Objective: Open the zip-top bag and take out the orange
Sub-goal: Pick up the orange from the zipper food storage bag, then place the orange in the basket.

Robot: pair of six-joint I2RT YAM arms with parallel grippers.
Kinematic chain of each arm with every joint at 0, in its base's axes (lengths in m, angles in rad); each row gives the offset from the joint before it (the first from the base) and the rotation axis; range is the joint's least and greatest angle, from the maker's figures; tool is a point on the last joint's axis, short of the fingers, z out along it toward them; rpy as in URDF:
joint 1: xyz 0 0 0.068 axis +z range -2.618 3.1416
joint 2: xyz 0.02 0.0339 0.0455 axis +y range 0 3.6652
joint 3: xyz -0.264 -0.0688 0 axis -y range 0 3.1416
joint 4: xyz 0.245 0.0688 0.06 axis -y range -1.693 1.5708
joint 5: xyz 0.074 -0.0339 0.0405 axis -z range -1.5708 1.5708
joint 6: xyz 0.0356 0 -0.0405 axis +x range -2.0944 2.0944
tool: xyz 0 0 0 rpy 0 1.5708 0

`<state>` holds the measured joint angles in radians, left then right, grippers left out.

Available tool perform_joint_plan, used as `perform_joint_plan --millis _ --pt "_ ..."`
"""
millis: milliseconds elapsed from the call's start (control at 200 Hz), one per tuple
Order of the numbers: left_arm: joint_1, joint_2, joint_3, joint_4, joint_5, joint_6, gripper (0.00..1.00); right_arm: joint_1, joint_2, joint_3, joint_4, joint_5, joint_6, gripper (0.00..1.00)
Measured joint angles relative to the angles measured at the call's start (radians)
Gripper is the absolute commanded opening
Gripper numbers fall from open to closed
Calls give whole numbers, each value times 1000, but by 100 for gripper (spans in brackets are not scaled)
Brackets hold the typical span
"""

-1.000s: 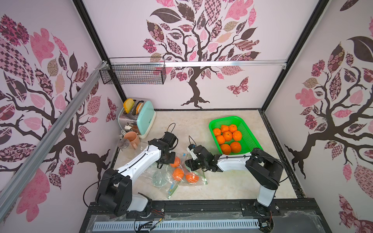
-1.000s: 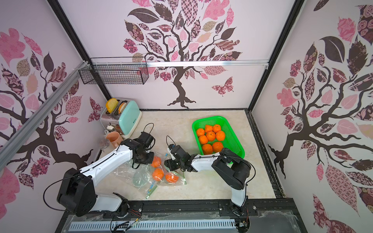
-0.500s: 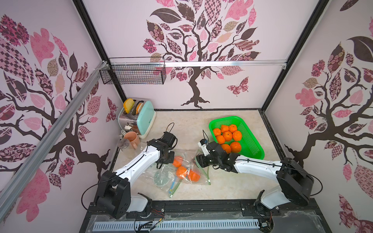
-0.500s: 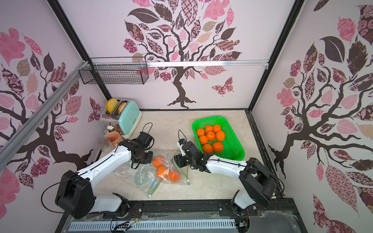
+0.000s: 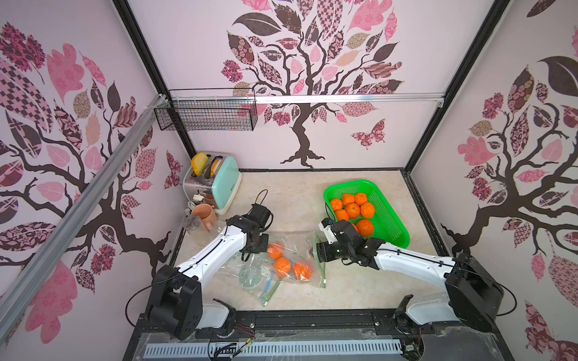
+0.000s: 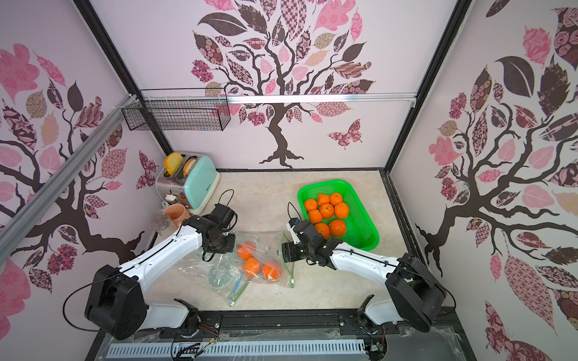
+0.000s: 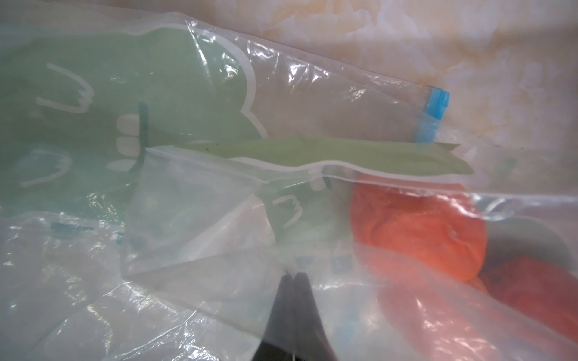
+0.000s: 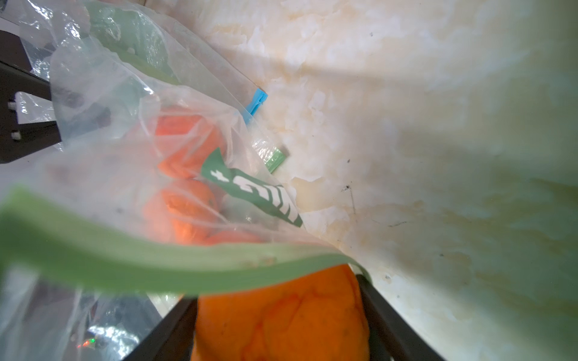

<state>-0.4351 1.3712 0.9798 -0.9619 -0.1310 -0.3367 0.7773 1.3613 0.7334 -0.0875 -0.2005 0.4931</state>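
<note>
The bag (image 5: pixel 287 262) lies with its mouth facing 3 o'clock. The right gripper (image 5: pixel 316 252) has backed out to that mouth, so the orange (image 8: pixel 281 322) is nearly free. Only its wrist view shows it clamped between the jaws. The left wrist view shows the left gripper (image 7: pixel 294 276) pinching bag film.

glossy crinkled plastic bag (image 5: pixel 295 244), matt orange (image 8: pixel 281 318)

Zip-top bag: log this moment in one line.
left end effector: shut on zip-top bag | right end effector: holds orange at bag mouth | three oranges inside
</note>
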Motion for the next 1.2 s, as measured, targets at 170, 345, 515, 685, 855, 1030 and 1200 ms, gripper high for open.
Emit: perform_joint_plan --millis 170,345,515,685,855,1030,1200 --pt "0 0 0 0 0 0 0 -2 -61 29 -79 48 -8 71" --pt "0 -11 0 0 0 0 0 -13 -149 95 -193 196 -27 71" --pt "0 -17 0 0 0 0 0 -75 -246 144 -297 360 -36 71" --pt "0 -17 0 0 0 0 0 -217 -266 169 -376 472 -35 70" --pt "0 -17 0 0 0 0 0 -272 -266 130 -410 551 -4 69" --pt "0 -17 0 0 1 0 0 -288 -233 77 -408 565 31 67" --pt "0 -17 0 1 2 0 0 -291 -188 35 -385 484 61 65"
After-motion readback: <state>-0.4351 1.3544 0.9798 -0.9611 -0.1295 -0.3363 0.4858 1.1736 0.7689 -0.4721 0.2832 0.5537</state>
